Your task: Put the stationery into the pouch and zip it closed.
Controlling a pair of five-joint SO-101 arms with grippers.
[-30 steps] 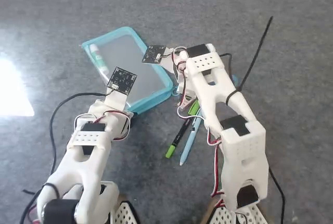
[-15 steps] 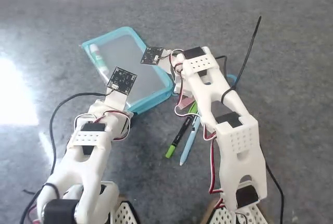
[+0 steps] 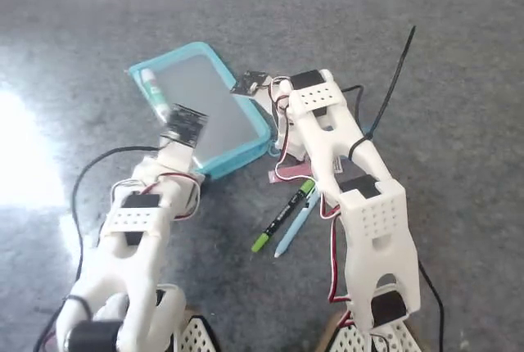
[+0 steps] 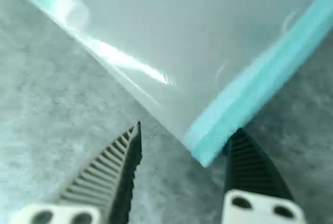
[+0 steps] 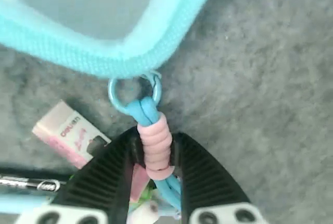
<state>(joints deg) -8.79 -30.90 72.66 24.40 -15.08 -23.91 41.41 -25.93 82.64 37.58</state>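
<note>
Two pens (image 3: 284,212) and an eraser (image 5: 70,133) lie beside the pouch (image 3: 201,110), partly hidden under my right arm (image 3: 344,155). My right jaws grip its zipper pull (image 5: 154,140); my left jaws gape at its corner.

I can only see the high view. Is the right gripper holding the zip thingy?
Observer: Yes, the right gripper is shut on the pink zip pull.
Operator: Is the left gripper grabbing the pouch?
Observer: No, it's open, one finger each side of the pouch corner.
Operator: What's that pink thing by the pens?
Observer: An eraser, on the table outside the pouch.
</note>
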